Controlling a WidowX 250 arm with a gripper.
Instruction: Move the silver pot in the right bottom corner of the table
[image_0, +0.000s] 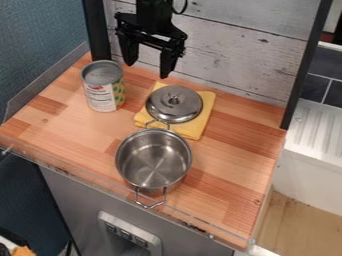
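In the camera view, the end effector (147, 70), spread and empty, was held above the tabletop's (230, 172) back edge. The pot (153, 162) was set mid-front, its front handle (149, 206) at the edge; by a forward push it could have been tipped off. Rightward, open wood was offered.

Yellow cloth (203, 116), silver pot (153, 162), green-and-yellow patterned can label (118, 93).
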